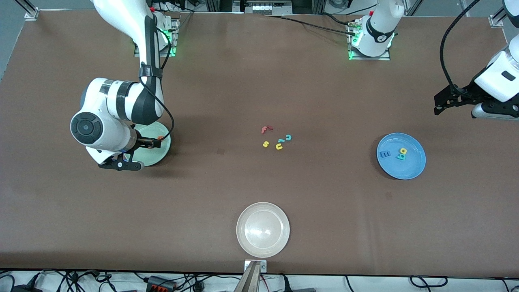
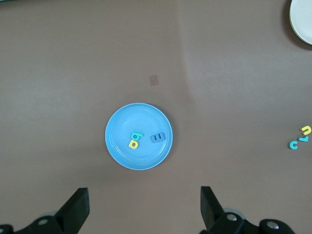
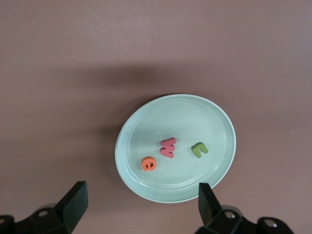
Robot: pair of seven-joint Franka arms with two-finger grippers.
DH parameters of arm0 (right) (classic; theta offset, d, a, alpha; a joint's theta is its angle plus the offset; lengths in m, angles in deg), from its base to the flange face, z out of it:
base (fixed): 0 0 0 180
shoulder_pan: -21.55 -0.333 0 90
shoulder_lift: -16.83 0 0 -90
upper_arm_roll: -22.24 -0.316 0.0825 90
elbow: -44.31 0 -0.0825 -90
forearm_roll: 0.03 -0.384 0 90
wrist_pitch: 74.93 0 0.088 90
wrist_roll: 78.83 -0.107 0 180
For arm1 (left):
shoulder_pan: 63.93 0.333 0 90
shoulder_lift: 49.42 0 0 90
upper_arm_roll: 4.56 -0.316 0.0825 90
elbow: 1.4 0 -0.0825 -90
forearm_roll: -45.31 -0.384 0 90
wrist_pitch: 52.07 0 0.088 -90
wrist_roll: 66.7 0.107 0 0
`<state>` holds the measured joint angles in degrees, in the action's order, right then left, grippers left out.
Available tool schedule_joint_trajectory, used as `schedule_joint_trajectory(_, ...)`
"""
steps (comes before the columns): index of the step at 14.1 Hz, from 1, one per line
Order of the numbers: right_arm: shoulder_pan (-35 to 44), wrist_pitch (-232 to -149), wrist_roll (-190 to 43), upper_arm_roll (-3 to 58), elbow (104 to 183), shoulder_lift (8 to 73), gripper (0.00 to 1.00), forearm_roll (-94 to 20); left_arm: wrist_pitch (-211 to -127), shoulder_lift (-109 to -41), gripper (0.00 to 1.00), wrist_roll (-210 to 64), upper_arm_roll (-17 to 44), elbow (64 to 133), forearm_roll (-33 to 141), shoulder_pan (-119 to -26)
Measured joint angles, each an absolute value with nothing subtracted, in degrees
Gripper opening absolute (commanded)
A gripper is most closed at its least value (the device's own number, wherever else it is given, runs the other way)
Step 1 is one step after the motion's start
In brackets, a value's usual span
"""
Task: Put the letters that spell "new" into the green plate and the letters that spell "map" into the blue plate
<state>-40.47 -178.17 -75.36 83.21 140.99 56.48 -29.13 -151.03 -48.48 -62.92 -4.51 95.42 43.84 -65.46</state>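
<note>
Beige plate (image 1: 263, 230) nearest camera, unused; leftover letters (image 1: 277, 139) mid-table are distractors; blue plate (image 1: 401, 155) holds m, a, p, sorted, with the left gripper (image 2: 144, 207) released high up, off to its upper right in the front view, waiting; green plate (image 3: 176, 147) holds n, e, w; right gripper (image 3: 141, 207) spread, empty, hovering over it; task looks done.
</note>
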Motion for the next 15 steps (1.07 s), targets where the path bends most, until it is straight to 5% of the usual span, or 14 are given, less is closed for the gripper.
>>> schedule_joint_trajectory(3, -39.08, -178.16, -76.0, 81.77, 138.64, 56.42, 1.0, -29.23, -151.04, -48.48, 1.0, -62.92, -4.51, 95.42, 43.84, -65.46)
schedule_joint_trajectory(11, -19.47, -178.12, -95.69, 53.15, 132.37, 44.46, 1.0, -12.19, -151.03, -48.48, 1.0, -62.92, -4.51, 95.41, 43.84, -65.49)
schedule_joint_trajectory(15, -12.89, -177.4, -95.36, 49.77, 129.76, 36.69, 1.0, -5.42, -151.03, -48.48, 1.0, -62.92, -4.51, 95.41, 43.84, -65.49)
